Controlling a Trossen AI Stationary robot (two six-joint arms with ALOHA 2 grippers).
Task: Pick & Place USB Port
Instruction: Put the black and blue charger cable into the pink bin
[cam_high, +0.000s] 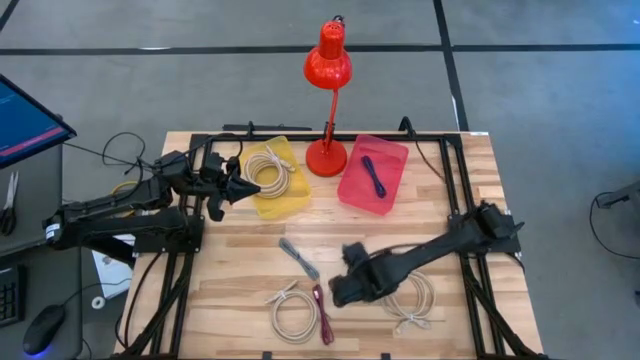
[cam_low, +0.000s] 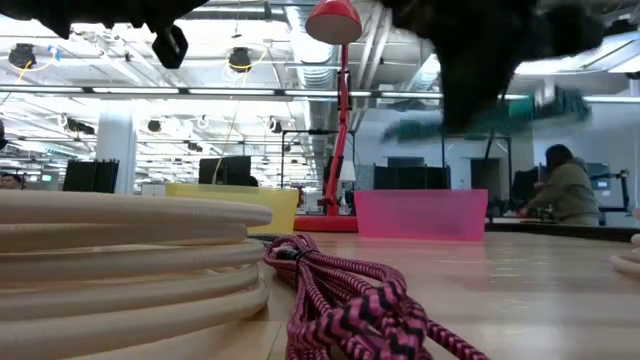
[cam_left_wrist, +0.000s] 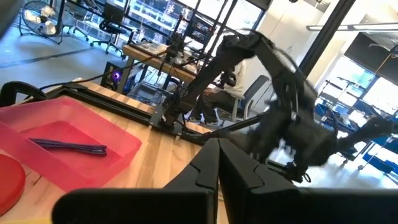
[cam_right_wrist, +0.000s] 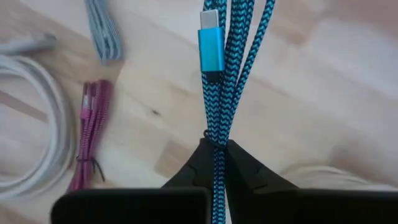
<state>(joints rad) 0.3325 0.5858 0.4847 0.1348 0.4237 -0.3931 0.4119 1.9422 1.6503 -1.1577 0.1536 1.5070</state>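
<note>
Visible in right wrist and low views: blue cable (cam_right_wrist: 221, 93) in right gripper (cam_right_wrist: 216, 148)

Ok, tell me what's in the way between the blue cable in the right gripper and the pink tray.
Nothing visible. The right gripper, shut on the blue cable, has bare wood between it and the pink tray. The red lamp has its base beside that tray; the left gripper waits at the yellow tray.

Both arms are matte black, built of chunky jointed segments. The left arm (cam_high: 120, 212) carries thin black cables looping off its rear links. The right arm (cam_high: 440, 245) is a long, slim beam ending in a bulky wrist, with two tapered black fingers (cam_right_wrist: 245, 171) below its camera.
</note>
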